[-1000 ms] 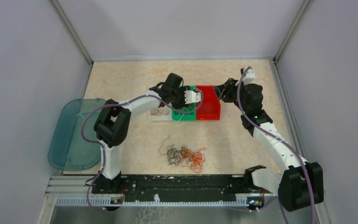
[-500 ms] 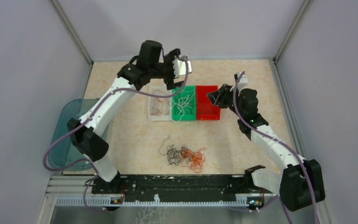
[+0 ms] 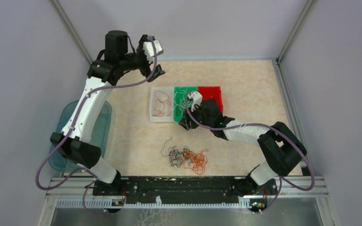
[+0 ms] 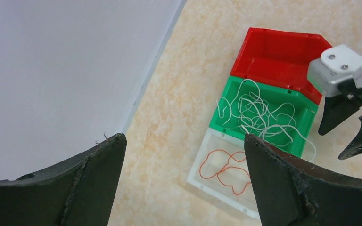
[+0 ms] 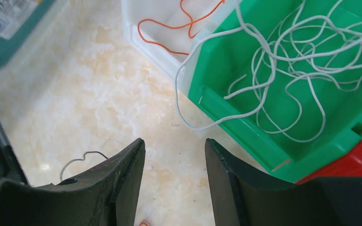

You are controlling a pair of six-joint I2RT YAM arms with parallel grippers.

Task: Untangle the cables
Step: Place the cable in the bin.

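The beige marbled surface [image 3: 250, 94] filled the floor of the enclosure. The left arm [image 3: 87, 108] rose high from its base and reached toward the far left corner. The right arm [image 3: 250, 132] lay low, folded across toward the middle. A teal translucent tray [image 3: 57, 159] sat at the left edge of the surface, partly under the left arm.

Three small bins stood touching in a row near the centre: a clear bin [image 3: 162, 120] on the left, a green bin [image 3: 185, 88] in the middle and a red bin [image 3: 211, 94] on the right.

The left end effector [image 4: 184, 141] hung well above and behind the bins with its jaws spread wide and nothing between them. The right end effector [image 5: 174, 146] hovered at the near edge of the green bin, its jaws partly apart around bare surface and gripping nothing.

Closer to the arm bases, well apart from the bins, a tangle of black and orange cables [image 3: 186, 157] lay on the surface, black mostly on its left and orange on its right. White cables [image 4: 254, 113] coiled loosely inside the green bin. One white strand [image 5: 181, 101] hung over that bin's near corner onto the surface, just ahead of the right fingertips [image 5: 134, 155]. An orange cable [image 4: 224, 167] looped in the clear bin. A thin dark strand [image 3: 167, 142] trailed from the tangle toward the bins.
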